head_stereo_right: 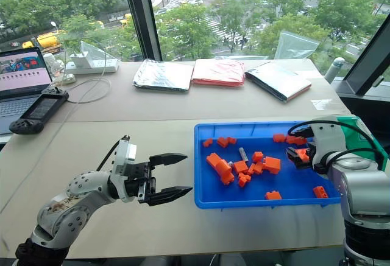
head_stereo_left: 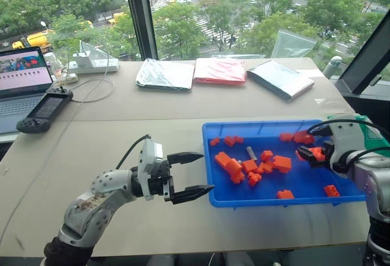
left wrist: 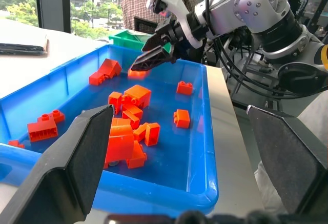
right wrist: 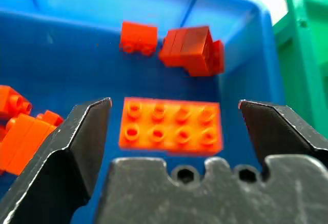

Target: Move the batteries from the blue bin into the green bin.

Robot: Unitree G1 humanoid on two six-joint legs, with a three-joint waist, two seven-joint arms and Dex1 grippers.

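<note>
Batteries are the target, and one grey battery [head_stereo_left: 251,152] lies among orange bricks [head_stereo_left: 233,165] mid-way along the blue bin [head_stereo_left: 262,199] on the counter [head_stereo_left: 122,126], so the approach should drop straight onto it, fingers straddling its length. Right gripper [right wrist: 174,131] hovers at the bin's far end beside the green bin [right wrist: 307,55], fingers wide apart and empty above an orange brick. Left gripper [head_stereo_left: 190,175] also gapes, holding nothing.

One grey battery [head_stereo_left: 250,152] lies in the blue bin [head_stereo_left: 256,199], green bin [head_stereo_left: 373,133] adjoining.
</note>
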